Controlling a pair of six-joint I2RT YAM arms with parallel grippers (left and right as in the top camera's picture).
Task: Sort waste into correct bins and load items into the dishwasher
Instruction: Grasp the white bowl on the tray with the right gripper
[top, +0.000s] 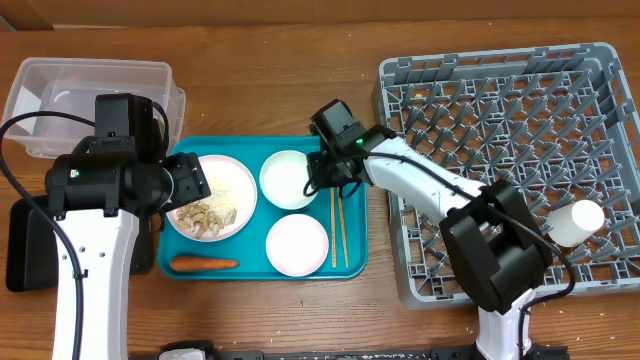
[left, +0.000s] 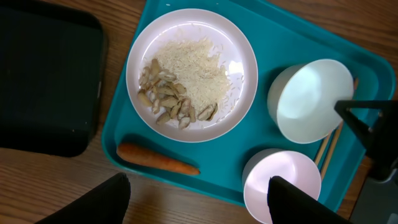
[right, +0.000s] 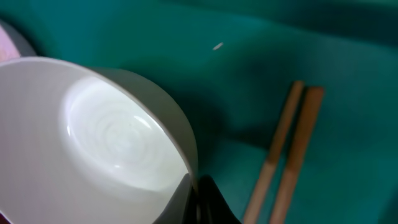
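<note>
Two bowls are sitting upright on the teal tray (top: 250, 272).

- First bowl (top: 287, 178): empty, mouth up, and held by the right gripper (top: 322, 168) at the rim.
- Right jaws: in the wrist view one dark finger (right: 208, 202) is showing just outside the bowl wall and another just inside. The jaws are apparently straddling the rim and pinching it.
- Chopsticks (right: 286, 155): lying flat and side by side just outside the right jaws, apart from the bowl. Their long axis is running along the tray's rack-side edge.
- Second bowl (top: 297, 243): sitting near the right jaws, on the robot's side of them.
- Dish rack (top: 500, 150): lying beyond the chopsticks, away from the bowl, with a cup (top: 575, 222) resting in it.
- Left gripper (left: 199, 186): hovering with jaws spread wide. The plate (left: 239, 43) of rice and scraps is lying below them, and the carrot on the robot's side of that.

Judgement: the right arm is standing nearer the first bowl. Any lift is likely needing to carry it over the chopsticks toward the rack.
</note>
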